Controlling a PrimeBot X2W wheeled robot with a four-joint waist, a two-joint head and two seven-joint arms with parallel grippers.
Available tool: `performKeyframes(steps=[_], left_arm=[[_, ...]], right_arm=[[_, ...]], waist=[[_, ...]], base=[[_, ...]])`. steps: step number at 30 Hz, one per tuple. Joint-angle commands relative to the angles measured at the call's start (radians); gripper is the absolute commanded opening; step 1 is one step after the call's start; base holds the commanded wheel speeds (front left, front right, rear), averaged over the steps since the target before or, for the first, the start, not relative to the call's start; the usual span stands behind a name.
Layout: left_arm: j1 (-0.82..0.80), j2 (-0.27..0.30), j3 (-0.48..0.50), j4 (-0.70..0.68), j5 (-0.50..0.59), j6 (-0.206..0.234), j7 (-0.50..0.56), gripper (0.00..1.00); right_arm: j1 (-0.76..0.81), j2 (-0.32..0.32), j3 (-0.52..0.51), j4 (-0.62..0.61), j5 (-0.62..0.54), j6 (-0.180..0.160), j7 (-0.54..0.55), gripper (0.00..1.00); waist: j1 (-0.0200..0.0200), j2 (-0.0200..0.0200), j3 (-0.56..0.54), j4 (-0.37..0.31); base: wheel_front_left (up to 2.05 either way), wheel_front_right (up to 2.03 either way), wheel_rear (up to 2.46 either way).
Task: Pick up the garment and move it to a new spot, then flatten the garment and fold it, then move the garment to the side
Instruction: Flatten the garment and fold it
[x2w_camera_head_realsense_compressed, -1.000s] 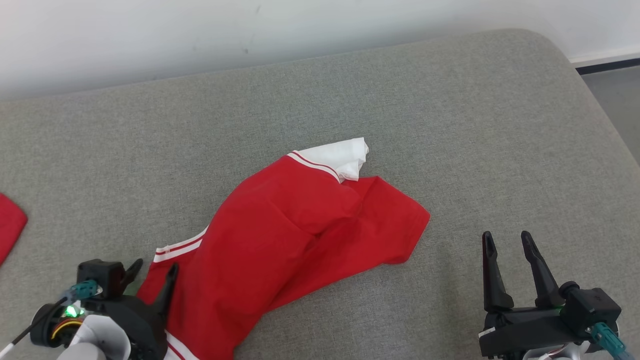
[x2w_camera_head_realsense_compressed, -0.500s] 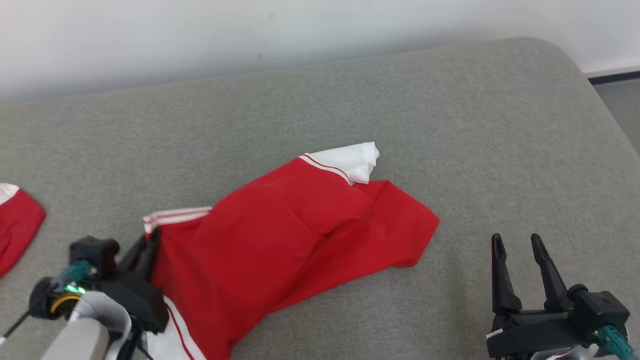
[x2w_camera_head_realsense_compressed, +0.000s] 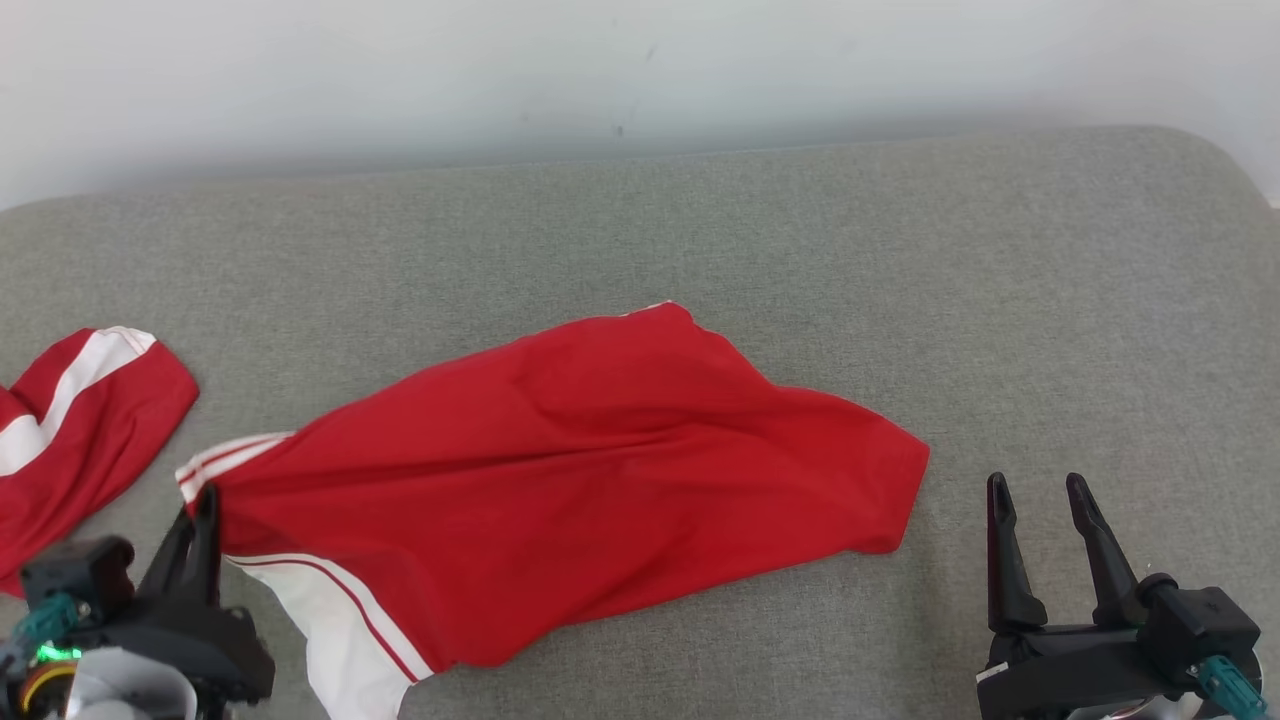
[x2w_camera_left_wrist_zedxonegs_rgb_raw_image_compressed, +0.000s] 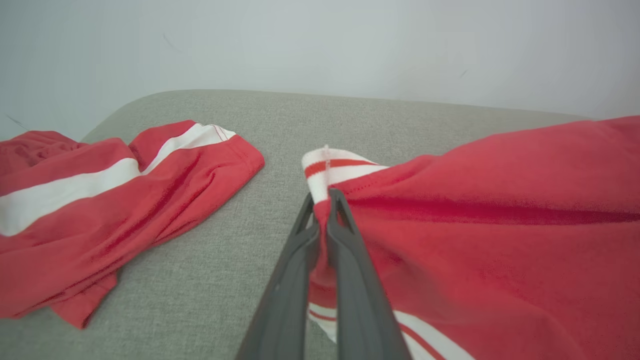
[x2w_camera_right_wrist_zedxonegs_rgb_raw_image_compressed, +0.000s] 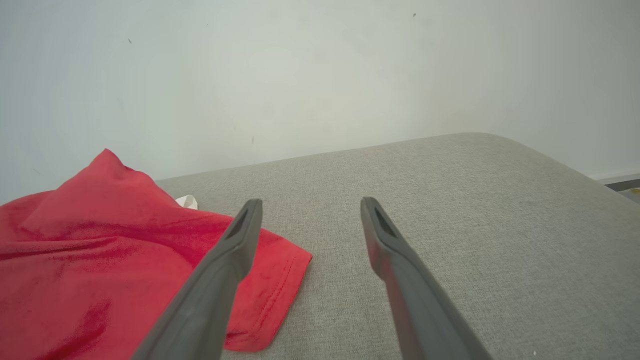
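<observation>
red garment (x2w_camera_head_realsense_compressed: 560, 470), white trim with red stripes at its edges, lying rumpled across the middle of the grey padded surface (x2w_camera_head_realsense_compressed: 900, 260). left gripper (x2w_camera_head_realsense_compressed: 205, 500) pinched together on the striped left corner. right gripper (x2w_camera_head_realsense_compressed: 1035, 485) spread apart, holding nothing, near the garment's right hem. another red-and-white cloth (x2w_camera_head_realsense_compressed: 90, 420) at far left.

Left hand (x2w_camera_head_realsense_compressed: 203, 503) and right hand (x2w_camera_head_realsense_compressed: 1036, 485) black, long-fingered (teal plugs (x2w_camera_head_realsense_compressed: 1222, 686))

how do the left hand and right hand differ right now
The left hand is shut, pinching the red garment's striped edge; the right hand is open and holds nothing. The left hand touches cloth; the right hand sits apart from the garment. Both have two long dark fingers.
</observation>
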Motion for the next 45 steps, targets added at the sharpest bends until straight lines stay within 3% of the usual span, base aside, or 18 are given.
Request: performKeyframes(steps=[1, 4, 5, 6, 16, 29, 35, 45], left_arm=[[0.027, -0.002, 0.005, 0.000, -0.008, 0.011, -0.009, 0.00], [0.043, -0.007, 0.007, 0.007, -0.005, 0.017, -0.031, 0.00], [0.044, -0.007, 0.006, 0.006, 0.002, 0.019, -0.042, 0.46], [0.044, -0.011, 0.005, 0.005, 0.005, 0.017, -0.052, 1.00], [0.072, -0.055, 0.049, -0.080, 0.059, 0.021, -0.120, 1.00], [0.289, -0.203, 0.194, -0.330, 0.244, -0.032, -0.121, 1.00], [0.366, -0.218, 0.211, -0.354, 0.315, -0.070, -0.121, 1.00], [0.440, -0.261, 0.249, -0.358, 0.355, -0.089, -0.121, 1.00]], right_arm=[[-0.006, 0.000, 0.001, 0.003, -0.005, -0.002, -0.001, 1.00], [-0.007, 0.000, 0.002, 0.007, -0.010, -0.002, -0.001, 1.00], [-0.006, 0.000, 0.003, 0.009, -0.011, -0.002, -0.001, 1.00], [-0.004, 0.000, 0.004, 0.010, -0.012, -0.002, -0.001, 1.00], [0.031, 0.000, -0.009, 0.007, -0.018, -0.002, -0.001, 1.00], [0.088, 0.000, -0.018, 0.000, -0.022, -0.002, -0.001, 1.00], [0.106, 0.000, -0.022, -0.003, -0.026, -0.002, -0.001, 1.00], [0.121, 0.000, -0.028, 0.016, -0.019, -0.002, -0.001, 1.00]], waist=[[0.0001, 0.0000, -0.004, 0.006], [0.0001, 0.0000, -0.010, 0.005], [0.0001, 0.0000, -0.015, 0.004], [0.0001, 0.0000, -0.020, 0.004], [0.0001, 0.0000, -0.081, 0.022], [0.0001, 0.0000, -0.163, 0.073], [0.0001, 0.0000, -0.171, 0.086], [0.0001, 0.0000, -0.171, 0.083]], base=[[0.00, 0.00, 0.00], [0.00, 0.00, 0.00], [0.00, 0.00, 0.00], [0.00, 0.00, 0.00], [0.00, 0.00, 0.00], [0.00, 0.00, 0.00], [0.00, 0.00, 0.00], [0.00, 0.00, 0.00]])
